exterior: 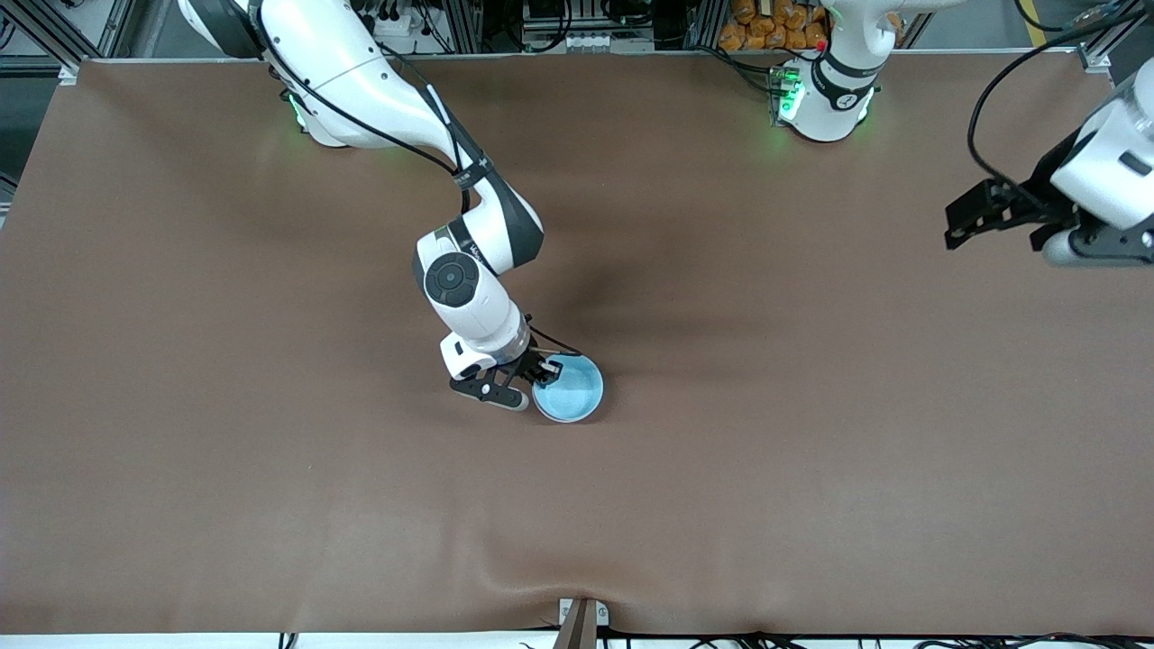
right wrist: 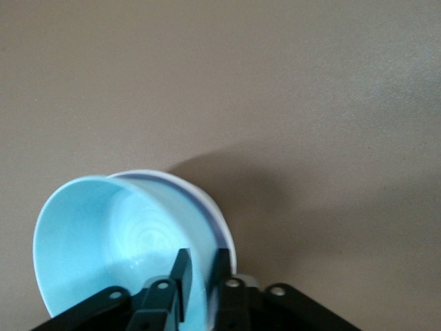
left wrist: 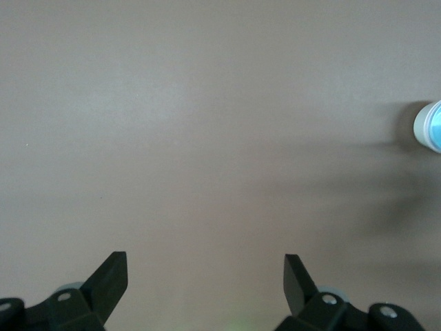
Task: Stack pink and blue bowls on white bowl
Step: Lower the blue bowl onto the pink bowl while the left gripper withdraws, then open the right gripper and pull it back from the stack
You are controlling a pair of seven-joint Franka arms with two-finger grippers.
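The light blue bowl (exterior: 570,392) is near the middle of the table. My right gripper (exterior: 544,370) is opening at its rim, one finger inside and one outside, as the right wrist view (right wrist: 202,262) shows. There the blue bowl (right wrist: 103,234) rests slightly tilted inside another bowl, of which a white rim (right wrist: 222,222) shows round it. A thin dark violet band lies between them. No pink bowl shows plainly. My left gripper (exterior: 952,227) moves open and empty over the left arm's end of the table. Its wrist view (left wrist: 205,265) shows the bowls (left wrist: 431,125) at the picture's edge.
The brown table cloth (exterior: 270,469) has a raised fold near the front edge by a small metal bracket (exterior: 581,617). Both arm bases stand along the edge farthest from the front camera.
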